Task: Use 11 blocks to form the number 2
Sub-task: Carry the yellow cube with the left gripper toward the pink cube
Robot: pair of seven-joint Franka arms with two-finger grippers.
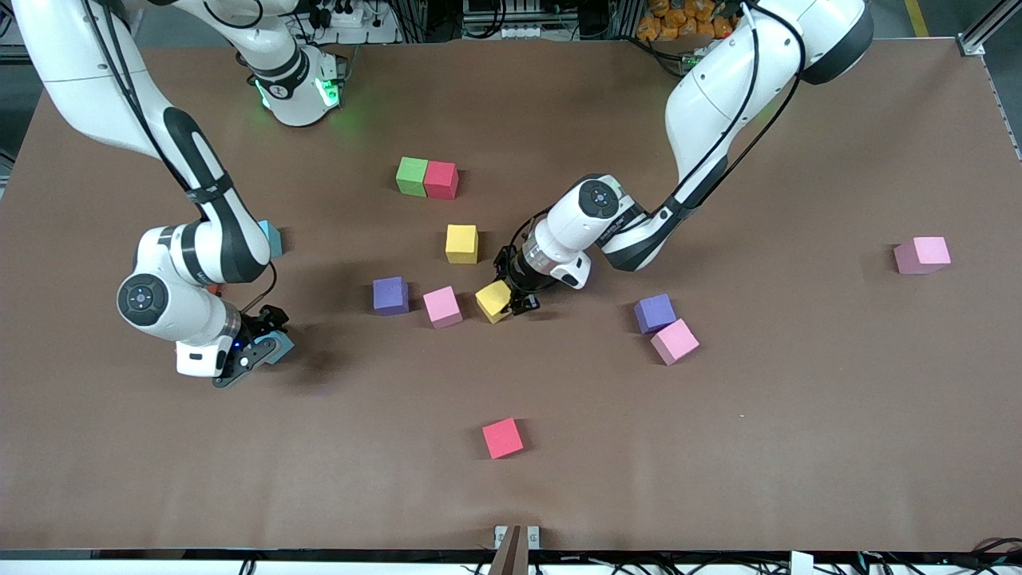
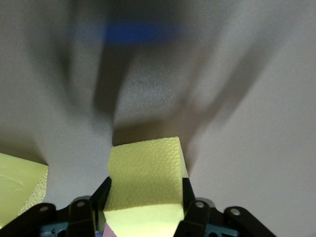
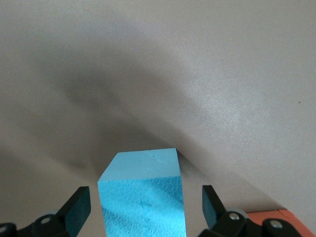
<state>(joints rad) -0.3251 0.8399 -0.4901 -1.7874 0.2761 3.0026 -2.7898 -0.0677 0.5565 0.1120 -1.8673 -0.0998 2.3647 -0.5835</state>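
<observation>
- Two cubes of the number 2 are placed: green cube (image 1: 412, 176) touching red cube (image 1: 441, 180), in a row on the surface (image 1: 798, 415) toward the robots' bases
- Left pincer (image 1: 511, 297) is clamped on a yellow cube (image 1: 493, 301), low at mid-surface, just beside a pink cube (image 1: 442, 307); the left wrist view shows both fingers (image 2: 101, 197) pressed on its sides
- Second yellow cube (image 1: 461, 243) lies between that grip and the green-red pair, apart from both
- Right pincer (image 1: 271, 339), at the right arm's end, stands apart, astride a light blue cube (image 3: 142, 195) with gaps either side
- Judgement: this yellow cube likely belongs beside the red one. Lift straight up to clear the pink neighbour, square its faces to the row, set down flush without nudging red
- Risk: the held cube sits skewed; correct rotation before release
</observation>
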